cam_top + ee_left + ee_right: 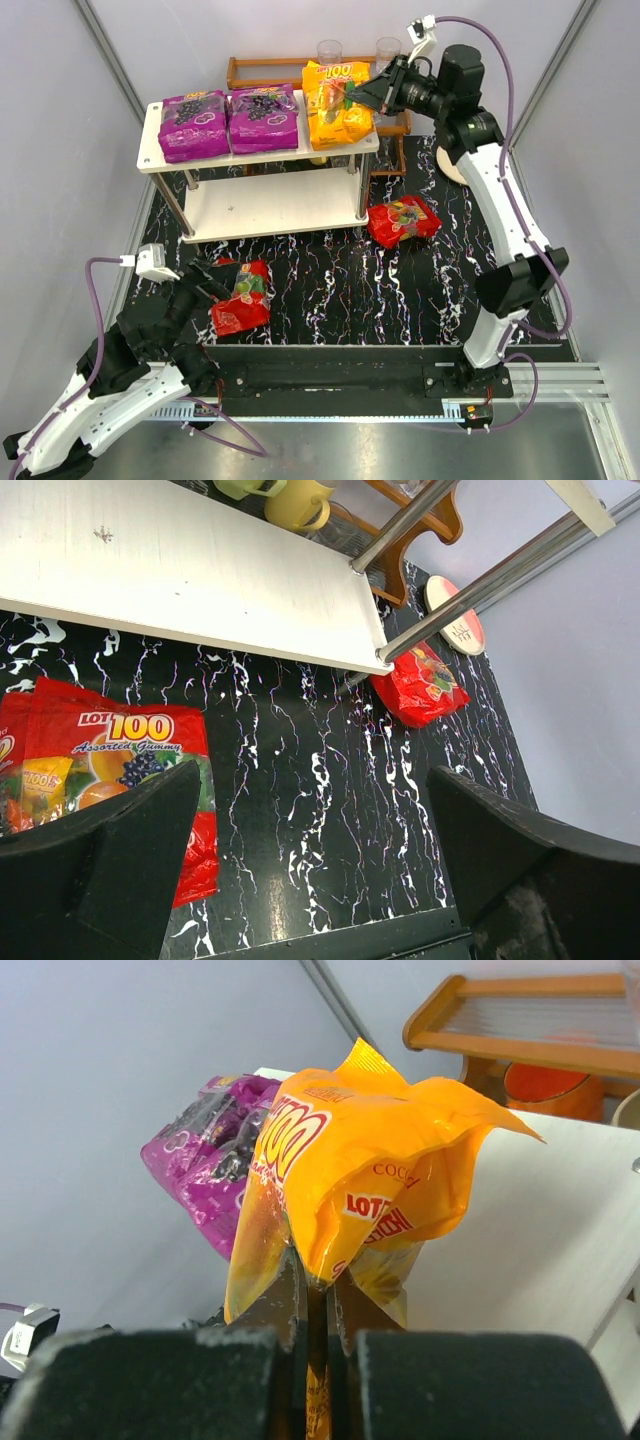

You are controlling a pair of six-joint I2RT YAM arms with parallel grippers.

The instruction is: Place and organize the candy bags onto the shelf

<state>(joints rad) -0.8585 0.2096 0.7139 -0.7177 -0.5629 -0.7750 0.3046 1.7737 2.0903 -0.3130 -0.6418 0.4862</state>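
Top external view, what is the tabletop (330, 290) like from where you stand?

Black, glossy, shot through with white veins like marble. Plain pale grey walls (60, 150) close it in on the left, right and back.

And the shelf (260, 205)?

White, two boards on silver legs, at the back left. Its lower board is bare. On top lies a purple bag (193, 125) at the left end, with a second purple bag (264, 116) just beside it. Behind stands a brown wooden rack (265, 68) with clear glasses (329, 50).

Where is the orange bag (338, 105)?

Over the right end of the top board, next to the purple ones. The right gripper (352, 97) has its fingers pinched tight on the bag's edge; the right wrist view shows the plastic crumpled between them. I cannot tell whether the bag rests on the board.

The red ones?

One red bag (403, 221) lies on the black top just off the shelf's right front leg. The other red bag (240, 297) lies near the front left, right beside the left gripper (213, 283), whose fingers stand wide apart with nothing between them. A round disc (455, 628) lies at the far right by the wall
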